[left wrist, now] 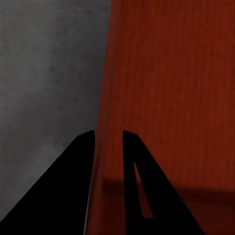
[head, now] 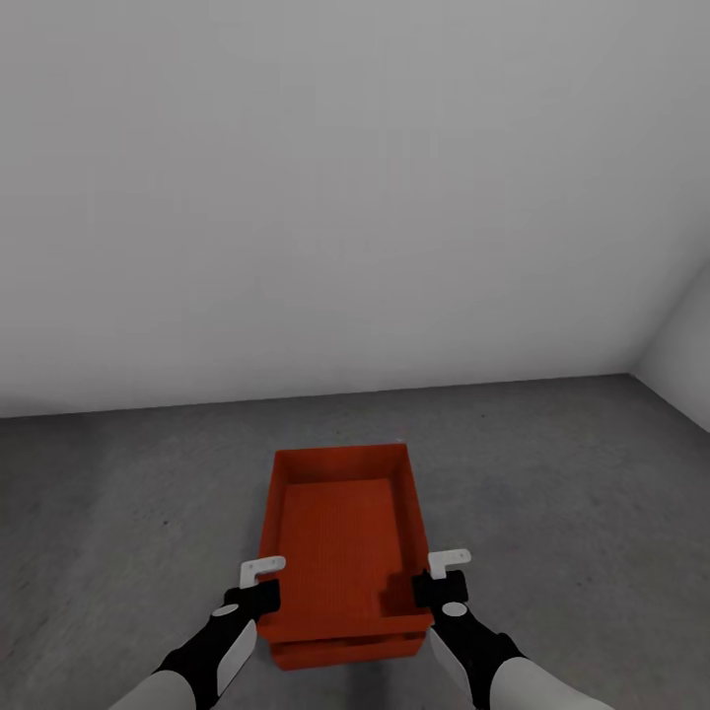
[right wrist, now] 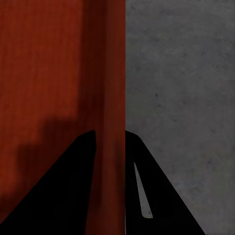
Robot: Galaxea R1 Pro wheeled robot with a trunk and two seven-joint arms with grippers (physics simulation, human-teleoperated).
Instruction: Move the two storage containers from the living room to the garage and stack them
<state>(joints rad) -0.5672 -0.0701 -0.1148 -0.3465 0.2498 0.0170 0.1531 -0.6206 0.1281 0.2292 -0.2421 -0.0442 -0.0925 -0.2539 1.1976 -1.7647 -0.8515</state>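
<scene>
An orange-red storage container (head: 340,532) is in front of me over the dark concrete floor (head: 138,513) of the garage. Under its near end the rim of a second storage container (head: 345,655) peeks out, so the two are stacked or nested. My left gripper (head: 258,590) straddles the upper bin's left wall (left wrist: 104,122), with one black finger (left wrist: 73,181) on each side. On the right wall (right wrist: 110,98) my right gripper (head: 435,584) does the same. Both are shut on the wall. I cannot tell whether the upper bin rests fully on the lower one.
A plain white-grey wall (head: 296,197) rises about a bin's length beyond the containers. A second wall (head: 685,345) meets it at a corner to the right. Bare concrete spreads to both sides of the bins.
</scene>
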